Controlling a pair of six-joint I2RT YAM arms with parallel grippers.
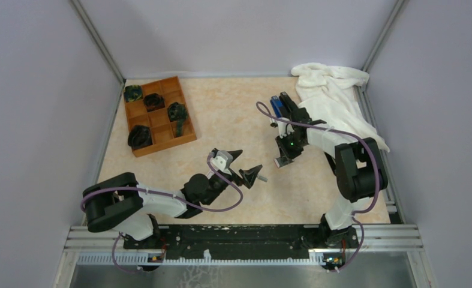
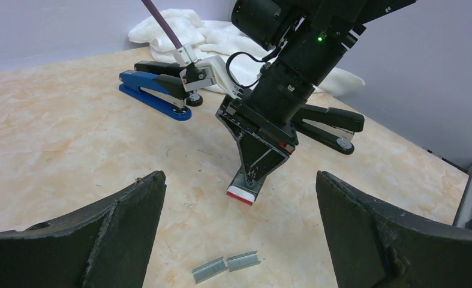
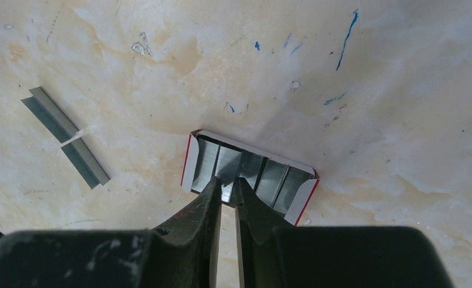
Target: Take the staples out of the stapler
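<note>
Two short grey strips of staples (image 2: 226,265) lie end to end on the table, also in the right wrist view (image 3: 65,135). My left gripper (image 2: 239,175) hovers wide open just short of them, holding nothing. A small white-and-red box (image 3: 191,162) of staple strips lies open beyond. My right gripper (image 3: 227,187) points down at its near edge, jaws almost together, holding nothing, just over the strips in the box. One black stapler (image 2: 329,123) lies behind the right arm. A second like it (image 2: 158,66) sits behind the blue stapler (image 2: 152,96).
A white cloth (image 1: 335,96) is heaped at the back right corner. At the back left a wooden tray (image 1: 188,135) holds several dark objects. Grey walls enclose the table on three sides.
</note>
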